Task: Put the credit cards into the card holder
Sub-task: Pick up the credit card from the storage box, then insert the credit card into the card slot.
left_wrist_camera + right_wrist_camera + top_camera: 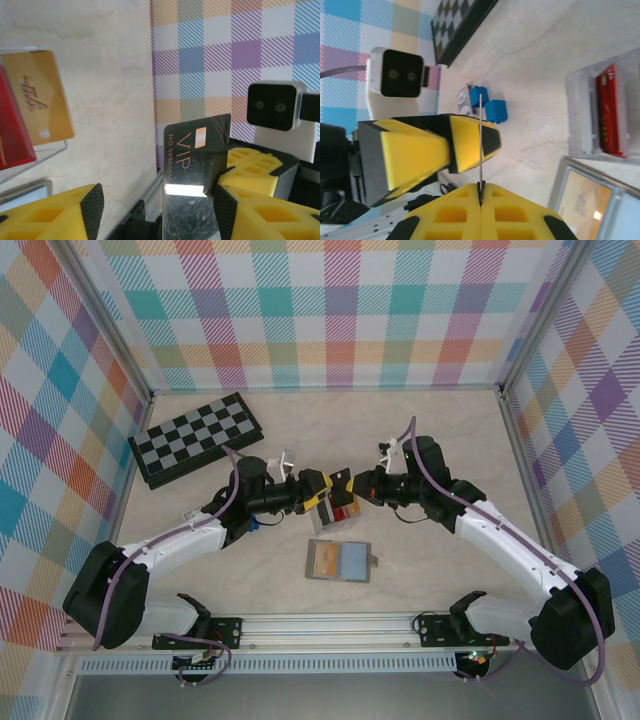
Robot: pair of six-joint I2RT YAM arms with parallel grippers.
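A black VIP credit card [195, 182] stands on edge above the table, and my right gripper [481, 192] is shut on its edge [481, 150]. My left gripper [157, 207] is open around the same card, which lies against one pad [222, 205] while the other pad [92, 210] stands well clear. In the top view the two grippers meet nose to nose, left [318, 490] and right [352, 485]. A red card [609, 112] and a gold card [42, 95] rest in a clear stand [335, 525]. The card holder [352, 562] lies open nearer the bases, an orange card in one half.
A black-and-grey chequered board [197, 438] lies at the back left. Two small blue blocks [487, 106] sit under the left arm. Chequered walls close in the table on three sides, and a metal rail [330, 625] runs along the near edge.
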